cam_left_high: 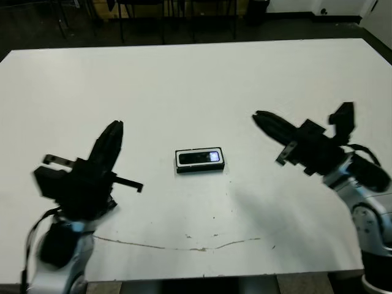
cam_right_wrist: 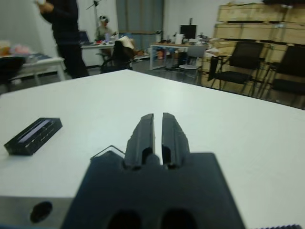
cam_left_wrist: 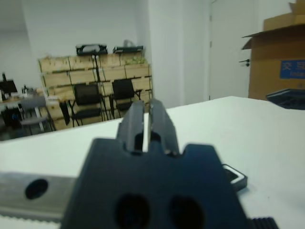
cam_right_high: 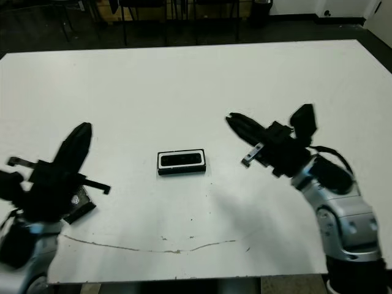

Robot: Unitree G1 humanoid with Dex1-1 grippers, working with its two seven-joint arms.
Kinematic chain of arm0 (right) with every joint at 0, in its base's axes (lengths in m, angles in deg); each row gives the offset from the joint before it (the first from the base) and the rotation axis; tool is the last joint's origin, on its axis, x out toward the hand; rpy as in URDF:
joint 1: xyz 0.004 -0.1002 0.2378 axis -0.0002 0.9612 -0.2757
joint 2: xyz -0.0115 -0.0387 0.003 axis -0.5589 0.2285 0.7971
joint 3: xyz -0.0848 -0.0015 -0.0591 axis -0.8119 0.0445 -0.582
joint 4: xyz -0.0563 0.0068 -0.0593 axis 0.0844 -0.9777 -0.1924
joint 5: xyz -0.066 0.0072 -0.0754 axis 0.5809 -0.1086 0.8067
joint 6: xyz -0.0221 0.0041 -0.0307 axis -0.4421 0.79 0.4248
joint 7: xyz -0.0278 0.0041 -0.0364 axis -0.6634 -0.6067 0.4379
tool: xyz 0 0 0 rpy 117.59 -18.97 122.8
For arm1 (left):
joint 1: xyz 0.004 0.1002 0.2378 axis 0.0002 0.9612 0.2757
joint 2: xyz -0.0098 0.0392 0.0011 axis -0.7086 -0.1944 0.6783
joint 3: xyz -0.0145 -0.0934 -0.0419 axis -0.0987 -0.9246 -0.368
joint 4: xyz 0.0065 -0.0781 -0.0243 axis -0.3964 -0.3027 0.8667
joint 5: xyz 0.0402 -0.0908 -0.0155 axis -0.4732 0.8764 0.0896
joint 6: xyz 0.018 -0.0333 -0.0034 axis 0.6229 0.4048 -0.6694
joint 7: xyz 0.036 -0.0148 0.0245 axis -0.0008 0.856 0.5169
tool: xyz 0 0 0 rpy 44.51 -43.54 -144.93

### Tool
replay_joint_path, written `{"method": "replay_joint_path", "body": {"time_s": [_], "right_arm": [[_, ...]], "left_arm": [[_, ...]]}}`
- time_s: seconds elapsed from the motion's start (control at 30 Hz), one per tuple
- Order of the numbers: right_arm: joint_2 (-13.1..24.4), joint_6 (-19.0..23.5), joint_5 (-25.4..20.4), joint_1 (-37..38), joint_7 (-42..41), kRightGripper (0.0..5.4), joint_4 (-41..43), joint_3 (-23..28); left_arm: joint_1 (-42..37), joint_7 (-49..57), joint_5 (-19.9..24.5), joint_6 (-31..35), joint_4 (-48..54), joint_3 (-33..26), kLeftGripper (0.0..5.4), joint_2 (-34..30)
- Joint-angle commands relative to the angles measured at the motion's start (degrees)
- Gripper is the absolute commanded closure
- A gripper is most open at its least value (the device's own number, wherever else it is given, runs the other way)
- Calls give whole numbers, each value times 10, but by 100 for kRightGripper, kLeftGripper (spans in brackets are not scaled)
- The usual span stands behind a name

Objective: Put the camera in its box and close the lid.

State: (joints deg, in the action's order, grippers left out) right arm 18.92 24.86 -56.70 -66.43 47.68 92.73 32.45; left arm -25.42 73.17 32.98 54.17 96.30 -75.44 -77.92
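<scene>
The lid [cam_right_high: 78,205] at lower left is mostly hidden behind the left arm; only a corner shows there.

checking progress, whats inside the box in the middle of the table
The box is open, and the camera lies flat inside its white lining, bluish patch at one end. The box floor under the camera is hidden. No lid covers it.
</scene>
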Motion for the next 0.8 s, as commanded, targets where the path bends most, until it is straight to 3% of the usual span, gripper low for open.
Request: {"method": "replay_joint_path", "body": {"time_s": [0.03, 0.17, 0.3, 0.4, 0.57, 0.8], "right_arm": [[19, 4, -2, 9, -8, 538, -18, 8], [40, 1, 9, 13, -14, 538, -26, 10], [50, -3, 0, 4, -32, 538, -58, 16], [59, -9, 5, -3, -43, 538, -76, 18], [69, -13, 13, -5, -42, 538, -81, 21], [62, -30, 28, 0, -32, 538, -81, 19]], "left_arm": [[44, -17, 34, 40, 44, -69, 540, -45], [111, -40, 91, 152, 77, -181, 540, -121], [154, -112, 165, 250, 27, -294, 540, -208], [172, -147, 188, 309, -13, -344, 540, -254], [183, -214, 149, 302, -103, -342, 540, -294], [146, -298, 124, 262, -222, -274, 540, -308]]}}
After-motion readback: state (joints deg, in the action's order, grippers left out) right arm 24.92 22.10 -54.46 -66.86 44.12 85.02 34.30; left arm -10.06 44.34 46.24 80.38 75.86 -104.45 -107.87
